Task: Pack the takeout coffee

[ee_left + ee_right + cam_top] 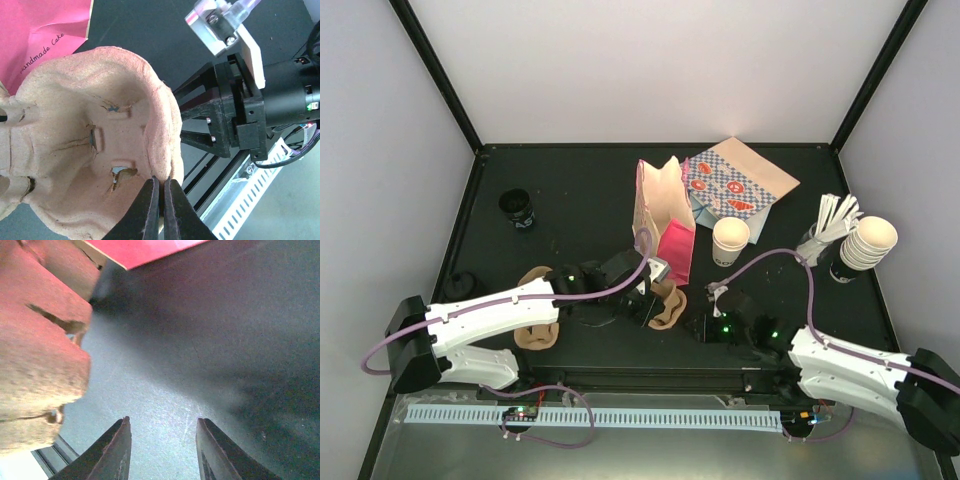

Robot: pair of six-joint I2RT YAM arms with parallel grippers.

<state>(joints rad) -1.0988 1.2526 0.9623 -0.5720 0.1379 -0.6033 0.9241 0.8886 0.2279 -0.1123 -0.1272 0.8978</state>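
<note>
Two claws: left gripper (161, 194) pinched shut on pulp cup carrier (90, 130) rim; right gripper (162, 422) part-open, empty, low over table (210, 355). Takeout coffee (730, 240) stands upright, just right of pink bag (665, 215).

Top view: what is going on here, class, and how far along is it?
The left gripper is shut on the rim of a tan pulp carrier, next to the upright pink bag. The right gripper is open low over the table, holding nothing. The coffee cup stands on the table right of the bag, not yet packed.
</note>
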